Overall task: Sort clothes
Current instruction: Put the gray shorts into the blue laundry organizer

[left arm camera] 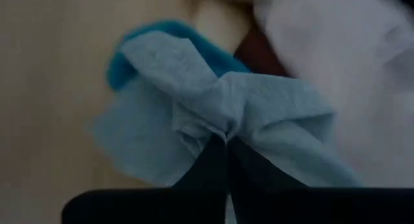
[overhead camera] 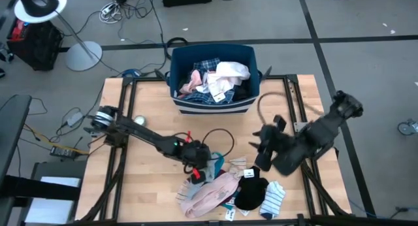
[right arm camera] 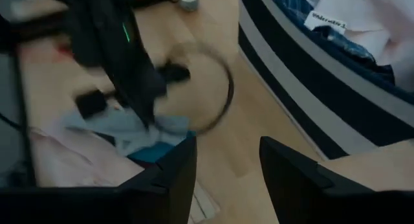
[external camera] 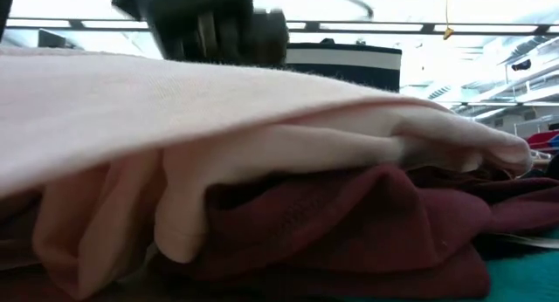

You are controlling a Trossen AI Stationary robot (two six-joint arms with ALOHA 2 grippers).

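A heap of clothes lies near the table's front edge: a pink garment (overhead camera: 210, 193), a black one (overhead camera: 251, 194), a striped sock (overhead camera: 273, 201) and a light blue cloth (left arm camera: 213, 107) over a teal piece (left arm camera: 139, 46). In the low view the pink garment (external camera: 218, 101) lies on a maroon one (external camera: 349, 223). My left gripper (overhead camera: 199, 159) is at the heap's far left side, shut on the light blue cloth. My right gripper (overhead camera: 263, 149) hangs open and empty behind the right part of the heap, above the table. More clothes fill the dark blue bin (overhead camera: 212, 103). My left gripper pinches a bunched fold of the light blue cloth (left arm camera: 226, 130) between its two shut fingers. The cloth gathers into creases at the fingertips and spreads out beyond them. Whether it is lifted off the table, I cannot tell.
The dark blue bin stands at the table's far middle, holding plaid, pink and white garments (overhead camera: 225, 76). A black cable loop (overhead camera: 219, 142) sticks out from my left arm above the wood between the grippers. Bare wood (overhead camera: 150, 187) shows at the near left.
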